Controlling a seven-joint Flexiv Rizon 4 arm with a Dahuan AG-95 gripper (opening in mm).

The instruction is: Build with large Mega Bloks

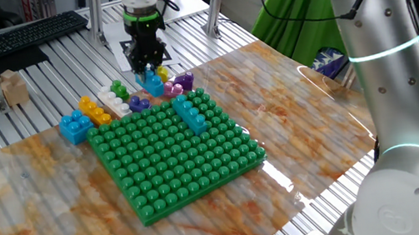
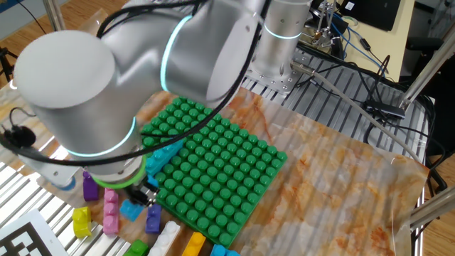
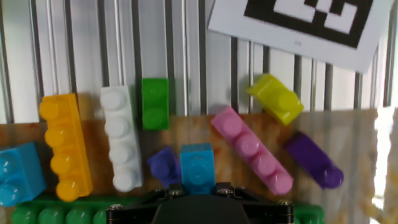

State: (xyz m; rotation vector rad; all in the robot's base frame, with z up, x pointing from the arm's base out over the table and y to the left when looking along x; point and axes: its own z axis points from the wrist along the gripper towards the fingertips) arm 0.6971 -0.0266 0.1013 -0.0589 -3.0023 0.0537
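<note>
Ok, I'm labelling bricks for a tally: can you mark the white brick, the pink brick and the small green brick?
white brick (image 3: pixel 119 138), hand view, on its second stud from the top.
pink brick (image 3: pixel 250 148), hand view, on a middle stud.
small green brick (image 3: pixel 155 103), hand view, on its middle.

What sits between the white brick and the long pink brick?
In the hand view, between the white brick and pink brick: a green brick, small purple brick, blue brick.

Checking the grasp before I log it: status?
Gripper shut on small light-blue studded plastic brick, above the table. Teal brick seated on green studded baseplate. Loose pink brick and purple brick lie close below.
</note>
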